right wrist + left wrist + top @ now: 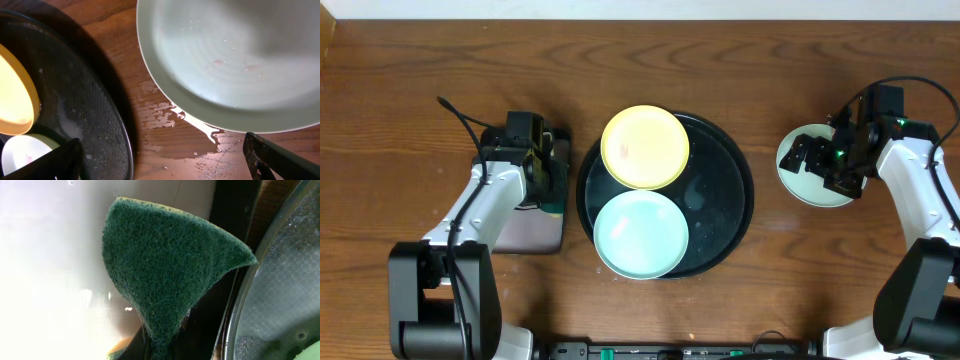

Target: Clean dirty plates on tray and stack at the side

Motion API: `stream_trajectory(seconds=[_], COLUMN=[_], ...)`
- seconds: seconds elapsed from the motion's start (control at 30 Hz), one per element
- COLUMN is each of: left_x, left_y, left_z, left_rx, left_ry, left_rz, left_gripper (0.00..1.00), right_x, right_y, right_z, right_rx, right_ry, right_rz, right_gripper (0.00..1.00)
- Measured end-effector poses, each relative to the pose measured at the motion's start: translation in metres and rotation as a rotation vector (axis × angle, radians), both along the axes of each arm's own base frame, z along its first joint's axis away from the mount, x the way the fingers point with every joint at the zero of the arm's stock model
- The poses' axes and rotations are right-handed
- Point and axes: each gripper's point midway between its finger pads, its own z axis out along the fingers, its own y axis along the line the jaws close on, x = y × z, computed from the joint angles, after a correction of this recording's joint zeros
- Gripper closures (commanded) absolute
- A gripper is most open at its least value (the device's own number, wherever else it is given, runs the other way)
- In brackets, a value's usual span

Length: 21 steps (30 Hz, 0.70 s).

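Note:
The round black tray (725, 200) holds a pale yellow plate (644, 147) at its upper left and a mint plate (640, 234) at its lower left. A second mint plate (803, 185) lies on the table to the right of the tray, with faint pink specks and wet wood beside it in the right wrist view (235, 60). My right gripper (827, 165) hovers over that plate, open and empty (162, 160). My left gripper (550, 180) is shut on a green scouring sponge (165, 265) left of the tray rim (250, 295).
A smaller rectangular tray (535, 232) lies under the left gripper, left of the round tray. Water is pooled on the wood (200, 135) between the round tray and the right-hand plate. Both arm bases stand at the near edge.

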Motion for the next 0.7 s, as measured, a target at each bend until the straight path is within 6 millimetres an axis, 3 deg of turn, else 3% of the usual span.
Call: stream_trajectory(seconds=[0.7], left_x=[-0.002], left_y=[-0.019], left_z=[0.001], left_rx=[-0.070], left_ry=[0.006], left_rz=[-0.020], left_gripper=[0.93], right_x=[0.000], right_y=[0.000], right_z=[0.000], right_rx=[0.000], right_ry=[0.000], right_rz=[0.000], right_gripper=[0.01])
